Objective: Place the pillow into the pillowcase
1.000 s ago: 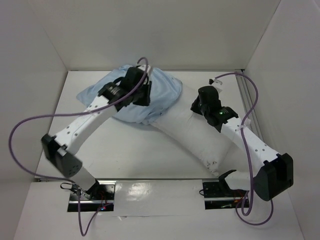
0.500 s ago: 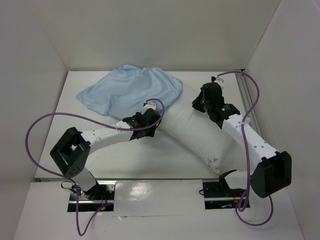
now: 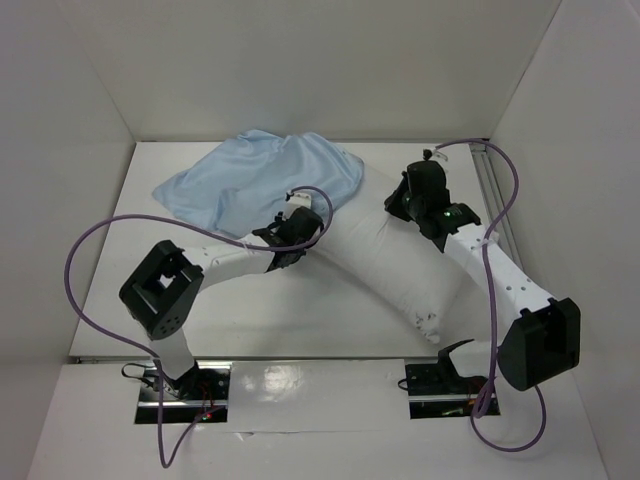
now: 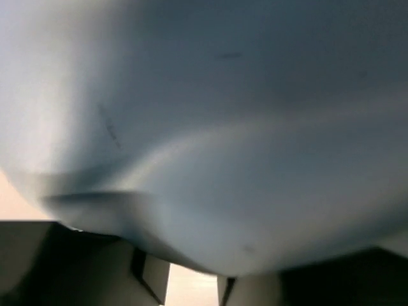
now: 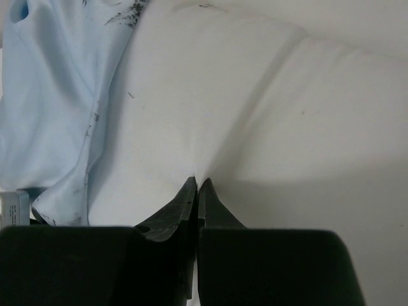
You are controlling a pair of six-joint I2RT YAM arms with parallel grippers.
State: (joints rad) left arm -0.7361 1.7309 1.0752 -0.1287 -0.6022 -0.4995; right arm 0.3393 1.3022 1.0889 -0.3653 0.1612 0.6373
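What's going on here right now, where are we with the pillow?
Two arms are working a white pillow toward a light blue pillowcase. The right tool is shut, pinching pillow fabric close to the pillowcase's edge. The left tool is pressed against the pillow's near side by that same end. Its wrist view is blurred, so its opening is unclear. Most of the pillow lies outside the pillowcase.
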